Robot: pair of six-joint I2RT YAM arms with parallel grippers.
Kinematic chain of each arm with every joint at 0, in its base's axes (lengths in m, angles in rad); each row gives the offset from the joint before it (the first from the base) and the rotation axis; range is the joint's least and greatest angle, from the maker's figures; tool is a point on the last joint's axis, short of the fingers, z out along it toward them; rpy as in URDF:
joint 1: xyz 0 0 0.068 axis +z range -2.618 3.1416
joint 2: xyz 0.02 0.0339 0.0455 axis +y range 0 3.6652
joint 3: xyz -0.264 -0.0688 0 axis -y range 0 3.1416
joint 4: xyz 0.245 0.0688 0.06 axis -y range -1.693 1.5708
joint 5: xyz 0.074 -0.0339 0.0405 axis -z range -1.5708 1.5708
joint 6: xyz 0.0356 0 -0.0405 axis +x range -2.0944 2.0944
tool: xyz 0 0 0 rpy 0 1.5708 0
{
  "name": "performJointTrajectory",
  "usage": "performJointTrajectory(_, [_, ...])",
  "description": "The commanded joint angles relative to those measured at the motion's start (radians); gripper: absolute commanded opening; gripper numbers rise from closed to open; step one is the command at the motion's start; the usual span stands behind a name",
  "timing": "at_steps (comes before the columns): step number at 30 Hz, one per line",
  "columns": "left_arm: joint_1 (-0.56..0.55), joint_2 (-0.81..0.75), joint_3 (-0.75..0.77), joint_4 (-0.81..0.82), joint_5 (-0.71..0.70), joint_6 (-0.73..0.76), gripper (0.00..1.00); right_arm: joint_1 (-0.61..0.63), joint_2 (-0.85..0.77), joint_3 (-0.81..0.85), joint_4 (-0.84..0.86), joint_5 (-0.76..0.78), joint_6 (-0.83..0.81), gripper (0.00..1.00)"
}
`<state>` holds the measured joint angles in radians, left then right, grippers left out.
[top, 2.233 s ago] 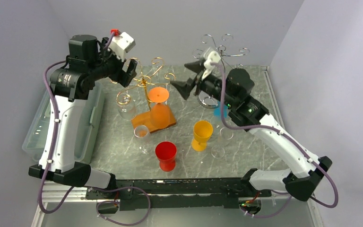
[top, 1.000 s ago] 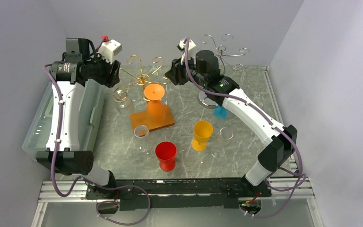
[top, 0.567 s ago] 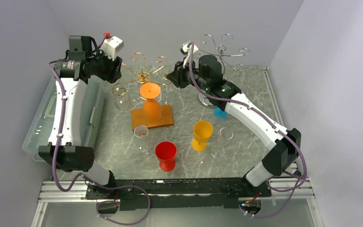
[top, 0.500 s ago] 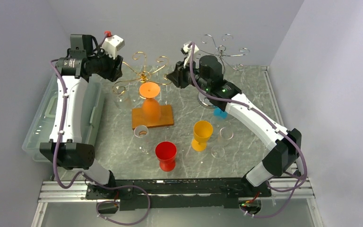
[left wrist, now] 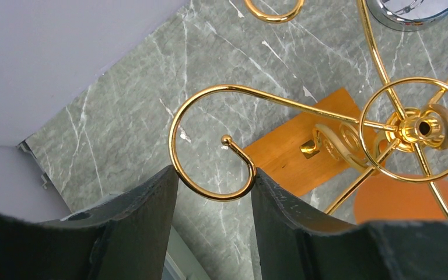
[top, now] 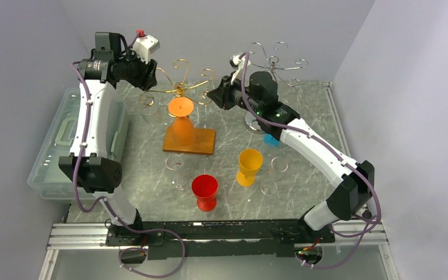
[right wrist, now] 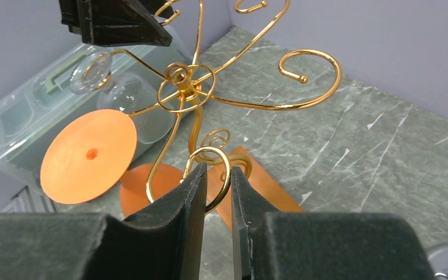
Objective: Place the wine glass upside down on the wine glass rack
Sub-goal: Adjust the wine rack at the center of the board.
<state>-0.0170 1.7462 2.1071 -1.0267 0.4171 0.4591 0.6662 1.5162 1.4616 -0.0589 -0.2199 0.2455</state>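
Note:
The gold wine glass rack (top: 179,88) stands on a wooden base (top: 189,140). An orange wine glass (top: 181,119) hangs upside down from one arm, its round foot (right wrist: 87,154) on top. A clear glass (right wrist: 131,96) hangs from another arm. My left gripper (top: 151,76) is closing on an outer curl (left wrist: 178,125) of the rack; the wire is between its open fingers. From the right side, my right gripper (top: 214,96) is shut on a small gold loop (right wrist: 210,153). A clear wine glass (top: 175,164) stands upright in front of the base.
A red cup (top: 204,191), a yellow goblet (top: 249,165) and clear glasses (top: 273,175) stand near the front. A silver rack (top: 274,58) is at the back right, with a blue piece (top: 271,140) by its base. A plastic bin (top: 49,154) lies left.
The right jaws have narrowed onto the gold loop. The left gripper moved right and back, and the rack's base turned and shifted slightly away.

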Motion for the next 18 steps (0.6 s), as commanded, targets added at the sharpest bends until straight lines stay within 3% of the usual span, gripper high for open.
performJointTrajectory(1, [0.014,0.054,0.093,0.087,-0.042,0.034,0.53,0.016,-0.044,-0.052,-0.056,-0.078,0.045,0.19])
performJointTrajectory(18, [-0.065,0.177,0.201,0.133,-0.131,0.078,0.52,0.09,-0.046,-0.086,-0.051,-0.069,0.123,0.2])
